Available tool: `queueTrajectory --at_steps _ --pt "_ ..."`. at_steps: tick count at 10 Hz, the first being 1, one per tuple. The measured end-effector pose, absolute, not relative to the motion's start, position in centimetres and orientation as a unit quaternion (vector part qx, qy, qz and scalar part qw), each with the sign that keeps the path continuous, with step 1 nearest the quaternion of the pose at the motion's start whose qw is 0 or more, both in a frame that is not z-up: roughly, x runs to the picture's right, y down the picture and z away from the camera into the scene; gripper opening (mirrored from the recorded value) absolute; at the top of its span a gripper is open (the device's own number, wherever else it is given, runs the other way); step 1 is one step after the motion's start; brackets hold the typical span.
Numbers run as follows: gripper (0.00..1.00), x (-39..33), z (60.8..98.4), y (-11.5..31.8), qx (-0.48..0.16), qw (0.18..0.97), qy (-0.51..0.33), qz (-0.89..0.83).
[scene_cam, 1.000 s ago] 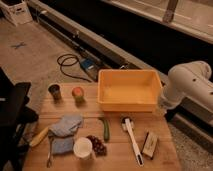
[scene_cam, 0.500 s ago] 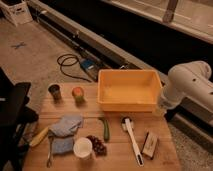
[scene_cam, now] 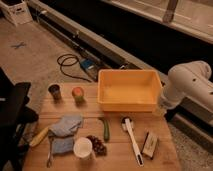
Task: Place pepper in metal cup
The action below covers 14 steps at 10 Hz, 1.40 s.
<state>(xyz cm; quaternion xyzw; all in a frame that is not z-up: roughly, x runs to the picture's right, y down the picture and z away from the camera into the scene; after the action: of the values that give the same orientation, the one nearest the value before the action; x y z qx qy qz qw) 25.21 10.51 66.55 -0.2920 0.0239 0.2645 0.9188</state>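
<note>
Though in view just beside yellow bin [scene_cam: 125, 106] right corner, gripper [scene_cam: 163, 107] state unreadable: cannot tell if spread or closed. Flat on wooden table [scene_cam: 115, 160], centre front: pepper [scene_cam: 105, 129], between blue cloth [scene_cam: 66, 125] and white brush [scene_cam: 132, 140]. Upright at back left: metal cup [scene_cam: 54, 91], near orange-lined cup [scene_cam: 78, 94].

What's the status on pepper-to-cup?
Claw in view; arm at right of table, by yellow bin. Pepper flat on table, ungrasped. Metal cup upright, far left. Blue cloth near the line between them.
</note>
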Motion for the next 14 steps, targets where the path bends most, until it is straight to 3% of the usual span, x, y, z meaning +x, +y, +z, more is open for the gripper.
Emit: queueTrajectory --at_steps 6,11,14 --pt "0.42 22.8 65.9 9.8 -0.268 0.937 0.012 0.225" --pt "0.42 10.6 64.8 8.1 -0.216 0.971 -0.007 0.101" --pt "0.42 4.1 65.1 7.5 -0.219 0.974 -0.036 0.039"
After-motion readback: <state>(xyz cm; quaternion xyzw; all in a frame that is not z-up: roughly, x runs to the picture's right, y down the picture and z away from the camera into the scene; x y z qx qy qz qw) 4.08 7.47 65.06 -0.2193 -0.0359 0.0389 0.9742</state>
